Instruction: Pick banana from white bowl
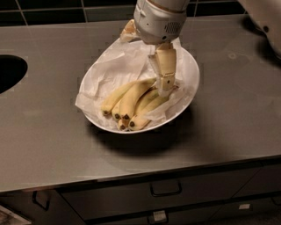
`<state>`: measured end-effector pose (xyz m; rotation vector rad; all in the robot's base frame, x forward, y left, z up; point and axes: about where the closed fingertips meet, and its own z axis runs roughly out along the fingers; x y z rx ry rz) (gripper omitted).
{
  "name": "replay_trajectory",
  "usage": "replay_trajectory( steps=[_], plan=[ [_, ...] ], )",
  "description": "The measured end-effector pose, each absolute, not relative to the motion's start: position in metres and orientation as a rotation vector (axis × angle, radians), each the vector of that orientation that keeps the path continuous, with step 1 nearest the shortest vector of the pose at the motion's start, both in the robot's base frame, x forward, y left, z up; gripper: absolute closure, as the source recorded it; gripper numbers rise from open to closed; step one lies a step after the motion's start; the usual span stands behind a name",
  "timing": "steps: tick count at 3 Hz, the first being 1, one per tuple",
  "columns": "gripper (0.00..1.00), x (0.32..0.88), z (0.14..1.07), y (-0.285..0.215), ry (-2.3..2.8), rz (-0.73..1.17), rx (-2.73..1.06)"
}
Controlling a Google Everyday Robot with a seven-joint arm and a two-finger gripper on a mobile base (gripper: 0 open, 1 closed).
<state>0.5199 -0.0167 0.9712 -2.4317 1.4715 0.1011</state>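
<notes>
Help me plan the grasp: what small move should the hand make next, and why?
Probably lower slightly. The hand is over the white bowl, at the stem ends of the bunch, its tip near the banana but apparently not around it.

Surfaces: the counter [228,110] is being recorded as brushed grey metal, matt with a dull sheen. The white bowl [192,83] is being noted as smooth and glossy at the rim. Its paper lining [114,70] is being logged as thin, crumpled and matt. The banana [134,99] skin is being read as smooth and waxy-matt. The gripper [166,88], low over the bowl at the bananas' stem ends, is being noted as smooth cream plastic under a white, faintly glossy housing [160,19]. The wall tiles [109,13] are being recorded as dark and glossy.
</notes>
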Motion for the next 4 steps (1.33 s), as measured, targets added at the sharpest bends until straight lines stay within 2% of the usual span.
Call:
replay_trajectory(
  steps=[2, 3, 4],
  plan=[
    [0.00, 0.531, 0.960, -0.001, 1.438, 0.145, -2.449],
    [0.22, 0.532, 0.950, -0.001, 1.438, 0.208, -2.465],
    [0.32, 0.528, 0.944, -0.004, 1.454, 0.238, -2.465]
  ],
)
